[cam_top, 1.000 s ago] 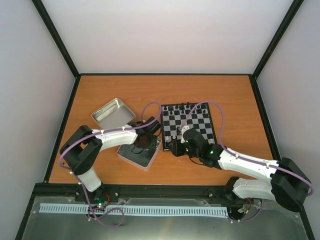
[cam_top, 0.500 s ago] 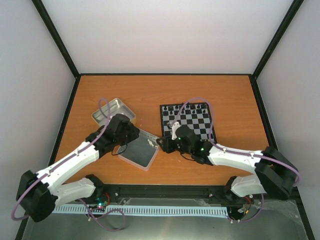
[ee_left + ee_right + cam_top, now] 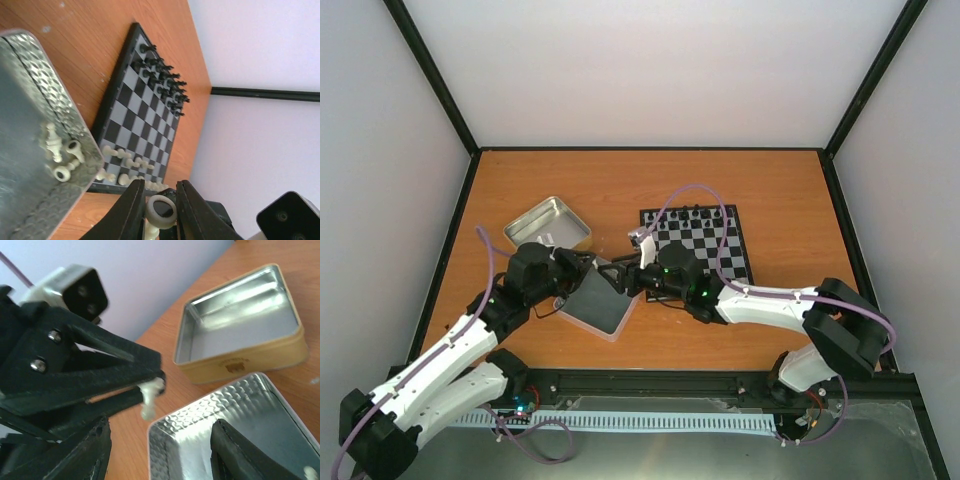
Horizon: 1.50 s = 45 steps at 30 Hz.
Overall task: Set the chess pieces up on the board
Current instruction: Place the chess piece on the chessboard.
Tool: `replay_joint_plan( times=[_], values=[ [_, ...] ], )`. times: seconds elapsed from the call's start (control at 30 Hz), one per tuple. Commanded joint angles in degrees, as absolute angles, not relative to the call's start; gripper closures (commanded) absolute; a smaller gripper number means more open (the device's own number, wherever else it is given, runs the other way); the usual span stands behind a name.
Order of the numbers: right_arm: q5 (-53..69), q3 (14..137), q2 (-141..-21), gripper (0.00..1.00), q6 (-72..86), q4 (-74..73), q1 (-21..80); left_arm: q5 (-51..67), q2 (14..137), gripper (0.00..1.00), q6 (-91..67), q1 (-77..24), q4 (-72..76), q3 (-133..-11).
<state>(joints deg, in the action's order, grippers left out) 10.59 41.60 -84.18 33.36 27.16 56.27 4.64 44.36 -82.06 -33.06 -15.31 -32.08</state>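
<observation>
The board [image 3: 705, 245] lies right of centre, with black pieces [image 3: 692, 212] along its far rows and white chess pieces [image 3: 131, 163] along its near rows. My left gripper [image 3: 607, 272] is shut on one white piece [image 3: 161, 212], held by its round base [image 3: 150, 394] just left of the board. My right gripper [image 3: 632, 277] faces it a short way off, open [image 3: 160, 427], with nothing between its fingers [image 3: 240, 450]. A few more white pieces [image 3: 60, 150] lie in the embossed tin [image 3: 592, 308] under both grippers.
A second shallow metal tin [image 3: 548, 222] with a gold-coloured wall [image 3: 240, 360] sits at the far left, holding nothing. Black frame rails run round the table. Both forearms cross the near half of the orange tabletop [image 3: 760, 180].
My right gripper has moved left off the board's near corner and opened wider. My left arm has swung round, bringing its gripper and the white piece to face the right one.
</observation>
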Motion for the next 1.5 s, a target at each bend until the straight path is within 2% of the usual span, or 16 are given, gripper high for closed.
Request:
replay_joint_plan(
  times=[0.0, 0.27, 0.5, 0.77, 1.0, 1.37, 1.4, 1.47],
  values=[
    [13.3, 41.4, -84.9, 0.45, 34.5, 39.0, 56.7, 10.4, 44.0, 0.82, -89.8, -32.2, -7.8, -31.0],
    [14.3, 38.5, -85.5, 0.51, 37.2, 45.4, 56.6, 13.4, 44.2, 0.83, -92.9, -32.2, -4.1, -29.4],
    [11.2, 34.6, -84.9, 0.48, 38.3, 47.5, 56.6, 14.4, 43.4, 0.83, -94.9, -32.2, -2.0, -28.4],
    [13.0, 35.3, -86.0, 0.69, 37.7, 50.5, 56.6, 15.9, 42.8, 0.83, -96.6, -32.2, -0.8, -27.6],
    [10.7, 36.1, -85.6, 0.76, 38.0, 48.5, 56.5, 16.4, 42.2, 0.83, -97.1, -32.2, 0.0, -27.2],
    [10.6, 36.8, -85.4, 0.97, 38.4, 47.3, 56.5, 16.7, 42.4, 0.82, -97.4, -32.2, 0.6, -26.8],
    [10.8, 37.0, -85.1, 0.97, 38.7, 46.8, 56.4, 16.6, 42.5, 0.81, -97.2, -32.2, 0.5, -26.8],
    [11.4, 37.4, -84.2, 0.97, 39.3, 44.4, 56.0, 15.9, 42.7, 0.71, -96.1, -32.2, -0.6, -27.2]
  ],
)
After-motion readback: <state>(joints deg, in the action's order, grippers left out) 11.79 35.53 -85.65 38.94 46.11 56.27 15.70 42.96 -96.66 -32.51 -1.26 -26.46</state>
